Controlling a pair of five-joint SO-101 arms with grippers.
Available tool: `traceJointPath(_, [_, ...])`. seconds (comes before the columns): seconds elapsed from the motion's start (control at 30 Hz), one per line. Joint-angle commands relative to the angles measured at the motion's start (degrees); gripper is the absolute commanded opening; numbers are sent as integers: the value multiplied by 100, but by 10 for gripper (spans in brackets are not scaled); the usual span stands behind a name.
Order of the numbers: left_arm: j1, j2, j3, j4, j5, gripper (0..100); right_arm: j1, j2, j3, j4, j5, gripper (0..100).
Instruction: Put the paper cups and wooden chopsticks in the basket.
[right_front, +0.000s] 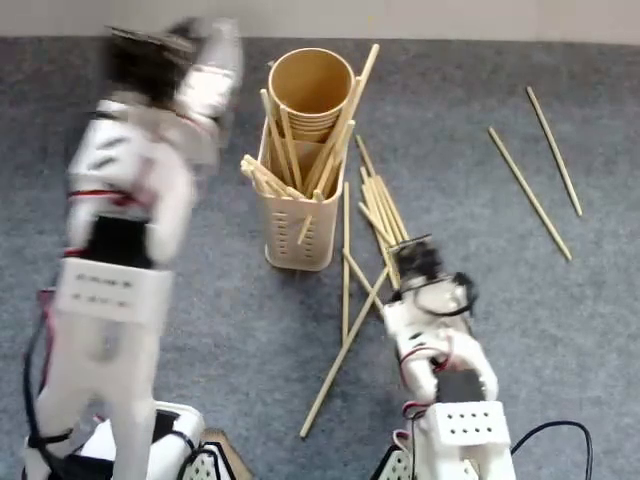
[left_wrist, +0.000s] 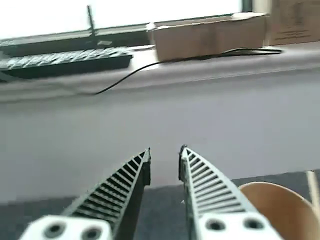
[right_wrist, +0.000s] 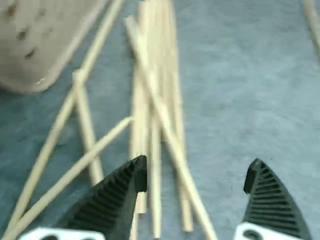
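Grey carpeted table (right_front: 560, 330): tall cream perforated plastic basket (right_front: 295, 225) holds nested brown paper cups (right_front: 310, 85) and several wooden chopsticks (right_front: 268, 178); more lie just beside it. Left fingers (left_wrist: 210, 190) narrowly parted, empty. Right fingers (right_wrist: 115, 195) wide apart, empty, above loose chopsticks.

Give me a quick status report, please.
Left gripper open, empty. Right gripper open over chopstick bundle. Paper cups in basket; two chopsticks lie apart.

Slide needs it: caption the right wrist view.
Open right gripper hovers over a bundle of wooden chopsticks beside the basket.
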Motion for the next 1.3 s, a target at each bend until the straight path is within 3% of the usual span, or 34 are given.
traceJointPath(0.0, [-866, -127, -646, 1547, 914, 112, 523, -22, -875, 541, -202, 311])
traceJointPath(0.1, [-1033, -163, -664, 2637, 1143, 112, 760, -13, -1604, 1209, -132, 311])
traceJointPath(0.2, [-1165, -127, -347, 3156, 1011, 112, 1218, 154, -2176, 1560, 220, 311])
traceJointPath(0.4, [-1182, -180, 778, 3218, 1037, 111, 2844, 1982, -2985, 919, 1125, 311])
traceJointPath(0.53, [-945, -189, 1349, 3226, 1011, 109, 3433, 3864, -3899, 523, 1477, 311])
traceJointPath(0.77, [-936, -145, 2105, 3182, 1020, 112, 3073, 6598, -5587, 549, 1336, 311])
traceJointPath(0.93, [-936, -145, 2730, 2347, 1020, 109, 2862, 8145, -7486, 567, 1582, 311])
traceJointPath(1.27, [-910, -145, 2976, 1969, 1011, 109, 2958, 11275, -10941, 497, 2875, 311])
